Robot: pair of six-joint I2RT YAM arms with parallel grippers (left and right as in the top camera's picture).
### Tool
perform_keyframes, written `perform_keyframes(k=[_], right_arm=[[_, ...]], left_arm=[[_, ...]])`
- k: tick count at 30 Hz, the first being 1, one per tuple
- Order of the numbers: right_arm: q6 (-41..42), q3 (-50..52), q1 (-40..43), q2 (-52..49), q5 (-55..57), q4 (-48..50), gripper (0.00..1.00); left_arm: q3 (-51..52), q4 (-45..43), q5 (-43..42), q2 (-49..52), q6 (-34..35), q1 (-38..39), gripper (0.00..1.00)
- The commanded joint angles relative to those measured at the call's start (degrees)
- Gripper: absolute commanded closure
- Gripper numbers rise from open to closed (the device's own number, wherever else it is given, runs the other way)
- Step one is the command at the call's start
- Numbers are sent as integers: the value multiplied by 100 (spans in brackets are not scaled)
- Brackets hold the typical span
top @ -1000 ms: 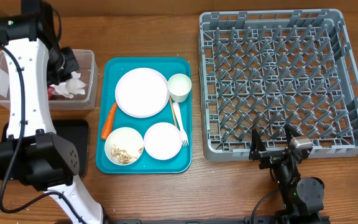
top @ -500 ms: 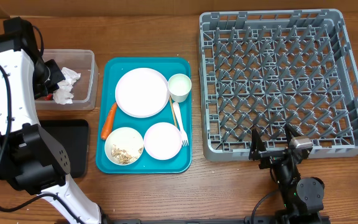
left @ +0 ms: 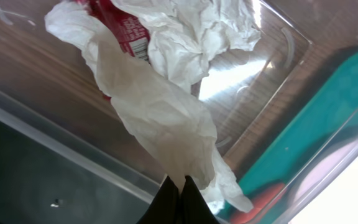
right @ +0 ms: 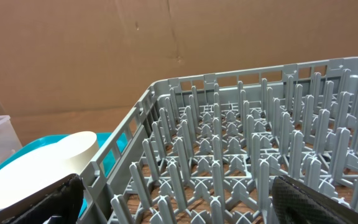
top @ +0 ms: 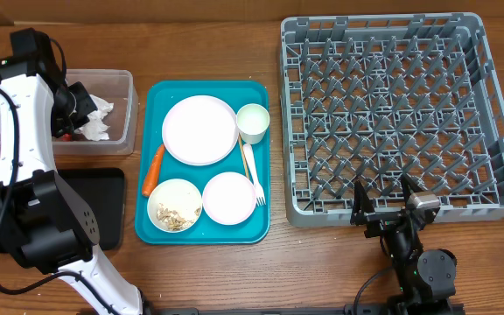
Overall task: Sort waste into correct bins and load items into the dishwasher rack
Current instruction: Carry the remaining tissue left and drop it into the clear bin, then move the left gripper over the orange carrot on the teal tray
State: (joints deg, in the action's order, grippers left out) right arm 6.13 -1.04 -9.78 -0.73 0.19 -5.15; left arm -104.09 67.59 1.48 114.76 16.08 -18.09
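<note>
My left gripper [left: 181, 185] is shut on a corner of a crumpled white napkin [left: 160, 112]. It holds the napkin over the clear tub [top: 126, 109], which holds a red-and-silver wrapper [left: 124, 32] and another napkin [left: 194, 34]. Seen from overhead, the left gripper [top: 77, 111] is over the middle of the tub. On the teal tray [top: 150, 105] lie a white plate [top: 199, 129], a cup [top: 253, 122], a fork [top: 254, 175], an orange carrot [top: 153, 169], a bowl with crumbs [top: 174, 206] and a pale bowl [top: 229, 197]. My right gripper [top: 381, 206] stands open and empty at the front edge of the grey rack [top: 392, 114].
A black tray [top: 105, 197] lies in front of the tub, partly hidden under my left arm. In the right wrist view the rack's upright pegs [right: 229, 143] fill the space ahead, between my open fingers. A cardboard wall stands behind the table.
My left arm moved down and a little left over the tub with the napkin still pinched, then eased slightly back to the right. The right arm has not moved.
</note>
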Motion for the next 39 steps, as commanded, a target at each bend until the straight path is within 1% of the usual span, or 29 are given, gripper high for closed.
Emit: perform_keyframes(k=[1,5,6,7,8,9,10,11,13,16,18,20,25,29,34,39], right_arm=[[-17,59,22,55,-31,33,0],[-17,59,22,55,-31,33,0],[-17,59,22,55,-31,33,0],[-17,59,22,55,-31,33,0],[-17,59,22,55,-31,33,0],[-17,59,22,55,-31,33,0],[-17,59,22,55,-31,33,0],[-17,59,22,55,-31,33,0],[-17,59,22,55,-31,33,0],[-17,59,22,55,-31,33,0],[-17,59,22,55,-31,33,0],[-17,59,22,55,-31,33,0],[-17,59,22,55,-31,33,0],[-17,59,22,55,-31,33,0],[-17,59,22,55,-31,33,0],[-17,59,22,55,-31,33,0]], left_arm=[[76,-55,-365,90,-63,11,96],[76,-48,-501,173,-66,11,96],[76,-46,-498,186,-66,11,93],[76,-46,-496,205,-66,13,89],[76,-44,-492,212,-68,11,82],[76,-46,-490,212,-72,11,72],[76,-52,-492,212,-72,11,59],[76,-61,-494,212,-70,11,53],[76,-66,-496,212,-70,11,46],[68,-4,-498,188,-72,11,43],[50,37,-501,138,-70,11,33],[24,68,-505,46,-70,11,28],[9,199,-568,-535,-63,13,24],[9,433,-955,-1196,-42,92,23],[11,1095,-1147,-1843,-120,378,19],[17,1851,-1115,-1956,-522,922,18]])
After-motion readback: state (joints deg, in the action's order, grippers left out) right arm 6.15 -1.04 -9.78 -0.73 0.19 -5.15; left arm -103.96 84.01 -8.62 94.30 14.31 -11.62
